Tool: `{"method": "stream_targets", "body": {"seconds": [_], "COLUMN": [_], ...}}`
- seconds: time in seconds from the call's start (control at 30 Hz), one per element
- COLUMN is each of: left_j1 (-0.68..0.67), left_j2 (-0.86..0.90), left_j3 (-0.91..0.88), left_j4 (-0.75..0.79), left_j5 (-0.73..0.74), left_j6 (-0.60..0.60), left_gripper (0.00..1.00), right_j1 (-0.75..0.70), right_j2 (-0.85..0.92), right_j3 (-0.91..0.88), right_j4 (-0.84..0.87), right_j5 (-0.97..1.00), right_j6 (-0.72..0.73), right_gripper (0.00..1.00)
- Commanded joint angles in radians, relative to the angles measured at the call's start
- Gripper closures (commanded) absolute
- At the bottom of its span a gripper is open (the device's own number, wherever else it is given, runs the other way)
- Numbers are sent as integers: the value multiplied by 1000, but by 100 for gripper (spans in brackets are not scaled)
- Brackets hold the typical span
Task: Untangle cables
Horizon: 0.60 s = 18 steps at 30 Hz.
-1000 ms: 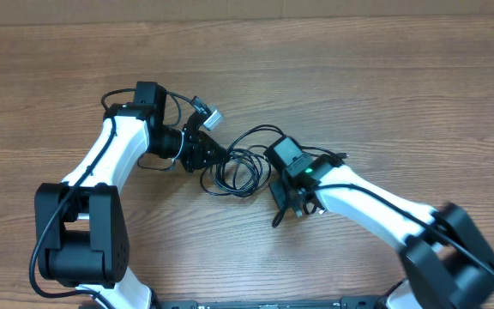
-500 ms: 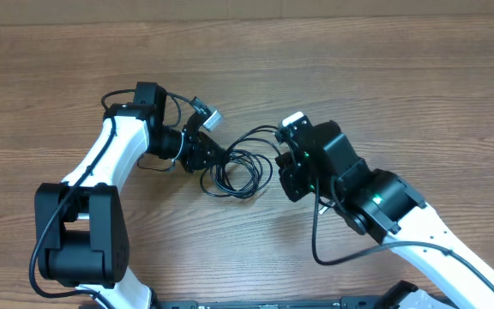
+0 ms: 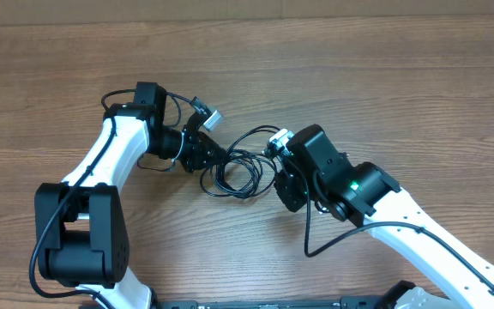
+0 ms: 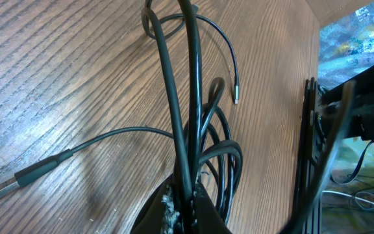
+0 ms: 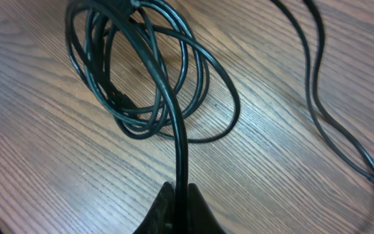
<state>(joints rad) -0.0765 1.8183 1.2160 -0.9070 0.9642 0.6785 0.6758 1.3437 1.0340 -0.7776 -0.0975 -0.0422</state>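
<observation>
Thin black cables (image 3: pixel 234 167) loosely coiled, tangled together

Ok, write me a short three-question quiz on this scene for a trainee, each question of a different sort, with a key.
1. True or false: the left gripper and the right gripper are each shut on strands of the thin black flexible cables.
2. The cable coil lies on: A) a brown wood-grain table; B) a blue plastic tray; C) a white cloth.
3. In the left wrist view, what cable end lies at lower left?
Key: 1 true; 2 A; 3 a black USB plug with a metal tip.
</observation>
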Motion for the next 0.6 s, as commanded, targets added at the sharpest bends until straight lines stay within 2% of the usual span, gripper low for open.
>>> {"method": "stream_targets", "body": {"seconds": [0.0, 0.17, 0.37, 0.57], "left_j1": [3, 3, 3, 3], "left_j2": [0, 0, 0, 0], "left_j3": [-3, -3, -3, -3], "left_j4": [10, 56, 74, 74], "left_j5": [28, 29, 61, 102], "left_j6": [-32, -111, -137, -138], "left_gripper": [96, 96, 96, 96], "right_j1": [4, 4, 4, 4], "right_j2": [-5, 0, 53, 151], "right_j3": [-1, -1, -10, -19], "right_j4": [36, 31, 12, 11], "right_j5": [-140, -326, -298, -300], "right_j6": [-15, 13, 50, 160], "right_gripper": [96, 96, 96, 96]}}
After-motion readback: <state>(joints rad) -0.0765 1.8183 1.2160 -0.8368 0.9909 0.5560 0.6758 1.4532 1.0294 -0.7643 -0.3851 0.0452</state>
